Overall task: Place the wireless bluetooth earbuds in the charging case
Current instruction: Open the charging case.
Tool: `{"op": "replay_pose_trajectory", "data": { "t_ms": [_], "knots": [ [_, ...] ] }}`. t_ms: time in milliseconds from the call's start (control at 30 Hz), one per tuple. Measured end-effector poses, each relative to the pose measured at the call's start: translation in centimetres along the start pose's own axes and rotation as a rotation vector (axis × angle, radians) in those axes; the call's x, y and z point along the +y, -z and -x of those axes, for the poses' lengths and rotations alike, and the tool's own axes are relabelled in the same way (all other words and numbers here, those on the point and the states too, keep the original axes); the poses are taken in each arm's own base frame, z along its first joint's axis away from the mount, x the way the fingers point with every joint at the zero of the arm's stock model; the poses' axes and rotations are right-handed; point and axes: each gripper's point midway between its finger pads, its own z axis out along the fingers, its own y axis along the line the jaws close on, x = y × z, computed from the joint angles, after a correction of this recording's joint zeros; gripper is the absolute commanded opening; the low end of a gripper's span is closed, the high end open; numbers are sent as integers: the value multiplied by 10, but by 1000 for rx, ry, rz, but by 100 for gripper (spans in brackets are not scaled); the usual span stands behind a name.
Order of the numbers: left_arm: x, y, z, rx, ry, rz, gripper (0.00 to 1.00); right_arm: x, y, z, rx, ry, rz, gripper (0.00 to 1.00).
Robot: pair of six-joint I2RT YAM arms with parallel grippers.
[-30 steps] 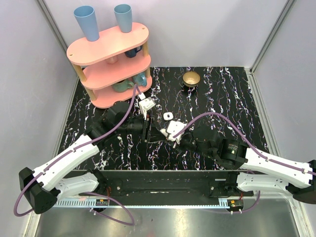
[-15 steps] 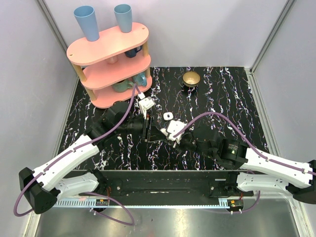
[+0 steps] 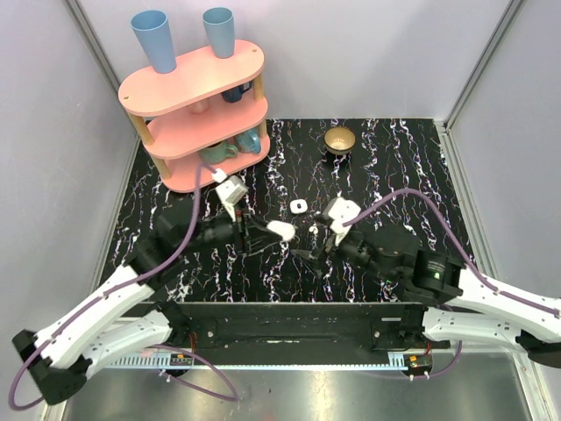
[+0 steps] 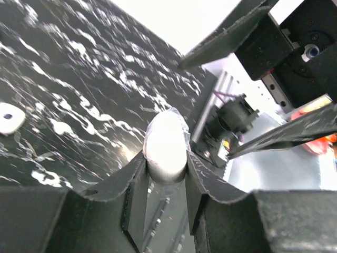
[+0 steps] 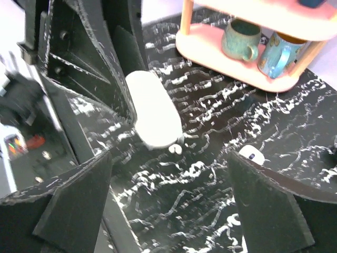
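The charging case (image 3: 280, 230) is a closed white oval, held off the black marbled table by my left gripper (image 3: 270, 232). In the left wrist view both fingers press its sides, with the case (image 4: 166, 145) sticking out past the left gripper (image 4: 166, 161). My right gripper (image 3: 317, 242) stands open just right of it, nothing between its fingers. The right wrist view shows the case (image 5: 154, 117) ahead of the wide right gripper (image 5: 168, 166). One flat white rounded-square piece lies on the table behind them, and the piece (image 5: 251, 154) shows again there. A tiny white bit (image 5: 176, 149) lies under the case's end; I cannot tell what it is.
A pink three-tier shelf (image 3: 195, 110) with mugs and two blue cups stands at the back left. A gold bowl (image 3: 339, 139) sits at the back middle. Grey walls close in both sides. The arms' bases and a black rail (image 3: 289, 324) line the near edge.
My right gripper opened, let go of the case and drew back to the right. My left arm swung left, carrying the case a little left.
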Motion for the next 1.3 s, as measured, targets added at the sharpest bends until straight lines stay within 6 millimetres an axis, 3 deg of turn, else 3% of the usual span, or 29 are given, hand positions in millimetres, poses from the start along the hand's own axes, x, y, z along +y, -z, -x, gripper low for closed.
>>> {"op": "replay_pose_trajectory", "data": {
  "t_ms": [233,467,667,933,1100,1300],
  "knots": [
    [-4,34,48,-292,-201,63,0,1,19,49,-169,-329,-10,100],
    [-1,56,52,-492,-368,73,0,-13,14,62,-227,-778,-139,100],
    [-13,64,71,-585,-440,47,0,-18,15,79,-287,-1051,-162,98],
    [-24,67,79,-622,-458,6,0,1,-21,117,-245,-1047,-93,100],
    [-26,66,77,-616,-448,-8,0,10,-40,101,-173,-1005,-102,99],
    [-27,67,77,-617,-434,-12,0,14,-43,93,-137,-982,-94,96]
  ]
}}
